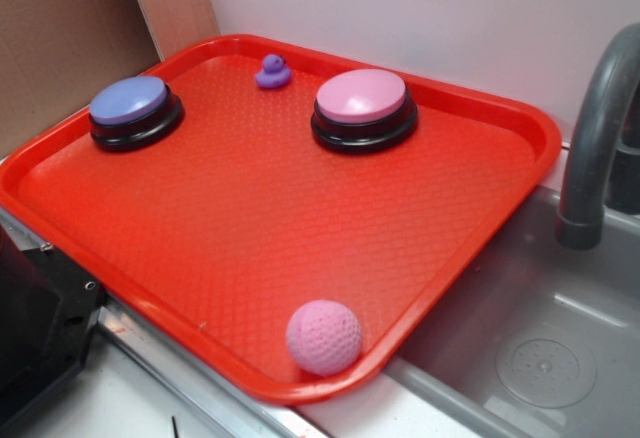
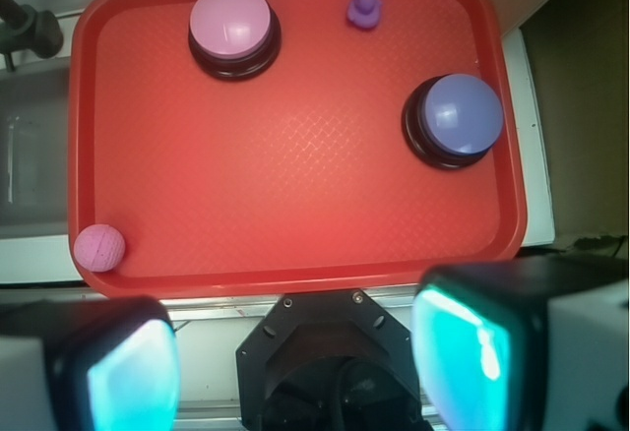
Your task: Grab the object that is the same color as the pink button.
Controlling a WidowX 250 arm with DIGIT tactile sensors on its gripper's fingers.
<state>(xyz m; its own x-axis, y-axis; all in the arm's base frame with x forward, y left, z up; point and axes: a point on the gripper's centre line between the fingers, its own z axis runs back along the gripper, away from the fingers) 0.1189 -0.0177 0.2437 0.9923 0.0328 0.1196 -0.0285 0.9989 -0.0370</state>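
Note:
A small pink dimpled ball (image 1: 324, 337) lies in the near corner of the red tray (image 1: 250, 218); in the wrist view the ball (image 2: 99, 247) sits at the tray's (image 2: 295, 195) lower left corner. The pink button (image 1: 361, 106) on a black base stands at the tray's far side, also seen in the wrist view (image 2: 232, 29) at top left. My gripper (image 2: 295, 362) is open and empty, high above the tray's near edge, with its two teal-padded fingers (image 2: 133, 377) wide apart. The gripper does not show in the exterior view.
A blue-purple button (image 1: 135, 111) stands at the tray's far left and a tiny purple duck (image 1: 272, 72) at the far edge. A grey sink (image 1: 540, 348) with a faucet (image 1: 600, 138) lies right of the tray. The robot's black base (image 2: 335, 362) sits below the tray edge.

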